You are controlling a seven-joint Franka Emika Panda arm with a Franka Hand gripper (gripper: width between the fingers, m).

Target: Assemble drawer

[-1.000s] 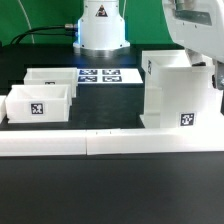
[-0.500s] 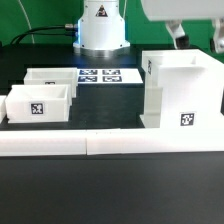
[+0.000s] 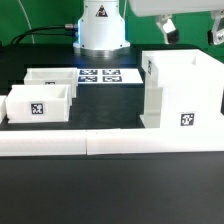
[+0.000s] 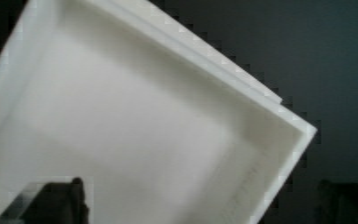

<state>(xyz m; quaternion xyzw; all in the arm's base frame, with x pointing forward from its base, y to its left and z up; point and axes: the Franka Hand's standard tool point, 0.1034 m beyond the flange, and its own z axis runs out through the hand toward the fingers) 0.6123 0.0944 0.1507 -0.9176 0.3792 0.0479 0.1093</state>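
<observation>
The drawer's tall white housing (image 3: 182, 95) stands upright near the edge of the black surface (image 3: 110, 108) on the exterior view's right, its open top facing up and one square black-and-white tag (image 3: 187, 119) low on its near face. Its two small open-top trays sit well apart from it toward the edge on the exterior view's left: the front tray (image 3: 40, 104) shows a tag on its near wall, and the rear tray (image 3: 52, 77) lies just behind it. The end effector (image 3: 192, 30) hangs above the housing with its fingers (image 3: 168, 25) spread wide and nothing between them. In the wrist view a white rimmed panel fills the frame at a slant, probably the housing (image 4: 140, 120) seen from above, with a dark fingertip (image 4: 60, 200) at the border. A long low white border wall (image 3: 100, 143) runs along the near edge of the surface. The marker board (image 3: 100, 75) lies flat near the far edge, in front of the arm's white base (image 3: 100, 25).
</observation>
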